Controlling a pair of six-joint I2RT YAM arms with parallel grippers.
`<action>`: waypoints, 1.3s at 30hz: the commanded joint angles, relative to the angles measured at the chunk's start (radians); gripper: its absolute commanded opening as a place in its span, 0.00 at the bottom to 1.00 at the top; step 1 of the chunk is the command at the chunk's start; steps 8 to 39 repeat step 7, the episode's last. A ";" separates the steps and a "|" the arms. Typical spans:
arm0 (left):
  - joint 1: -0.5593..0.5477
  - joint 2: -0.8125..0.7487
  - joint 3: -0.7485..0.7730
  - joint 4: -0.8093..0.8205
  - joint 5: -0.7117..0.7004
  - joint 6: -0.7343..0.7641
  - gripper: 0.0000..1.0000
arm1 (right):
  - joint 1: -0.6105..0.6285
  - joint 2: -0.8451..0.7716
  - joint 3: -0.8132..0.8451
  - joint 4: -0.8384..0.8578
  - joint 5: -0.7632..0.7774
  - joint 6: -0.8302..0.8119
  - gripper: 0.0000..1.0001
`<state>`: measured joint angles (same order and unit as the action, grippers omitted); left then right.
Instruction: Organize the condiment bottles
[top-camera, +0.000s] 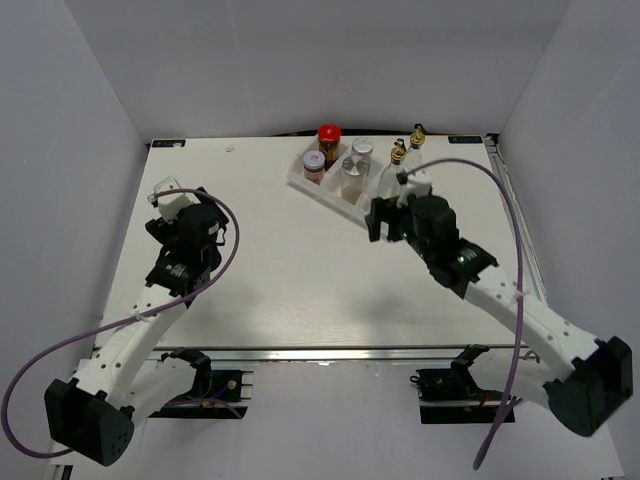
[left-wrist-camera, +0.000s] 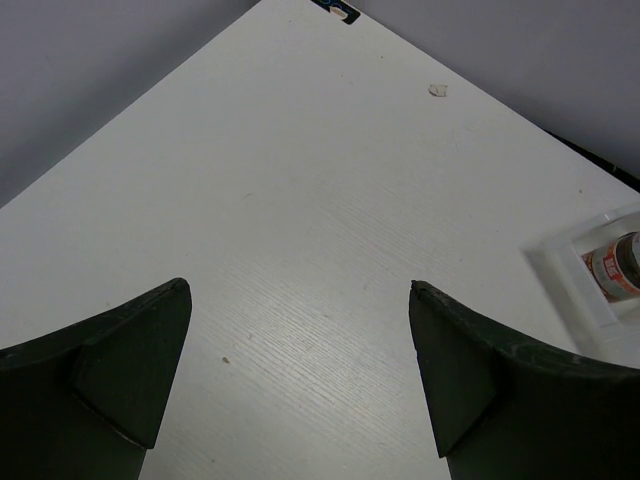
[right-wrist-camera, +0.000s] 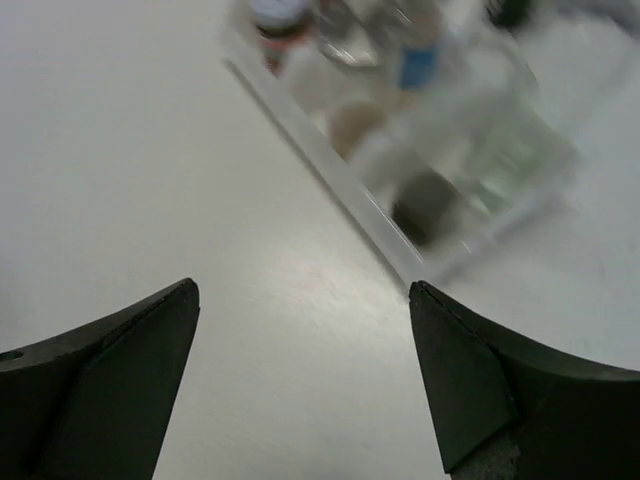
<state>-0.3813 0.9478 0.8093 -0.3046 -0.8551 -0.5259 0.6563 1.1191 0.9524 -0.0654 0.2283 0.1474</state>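
Observation:
All six condiment bottles stand in the white tray (top-camera: 300, 181) at the table's far middle. They are the red-lidded dark jar (top-camera: 328, 136), the lilac-lidded jar (top-camera: 314, 164), two silver-capped shakers (top-camera: 361, 150) (top-camera: 352, 169) and two glass bottles with gold spouts (top-camera: 399, 153) (top-camera: 417, 136). My right gripper (top-camera: 379, 218) is open and empty just in front of the tray's right end. In the right wrist view (right-wrist-camera: 302, 295) the tray (right-wrist-camera: 330, 182) and its bottles are blurred. My left gripper (top-camera: 162, 212) is open and empty at the left. In its wrist view (left-wrist-camera: 300, 300) the lilac-lidded jar (left-wrist-camera: 615, 270) shows at the right edge.
White walls enclose the table on the left, back and right. The table's far edge has a dark cable behind the tray. A small white speck (left-wrist-camera: 437, 90) lies near the far left corner. Purple cables loop off both arms.

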 joint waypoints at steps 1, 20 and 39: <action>0.005 -0.037 -0.018 -0.018 0.002 -0.017 0.98 | -0.004 -0.108 -0.134 -0.065 0.357 0.147 0.89; 0.005 -0.038 -0.036 -0.001 0.014 -0.016 0.98 | -0.021 -0.206 -0.190 -0.166 0.648 0.297 0.90; 0.005 -0.038 -0.036 -0.001 0.014 -0.016 0.98 | -0.021 -0.206 -0.190 -0.166 0.648 0.297 0.90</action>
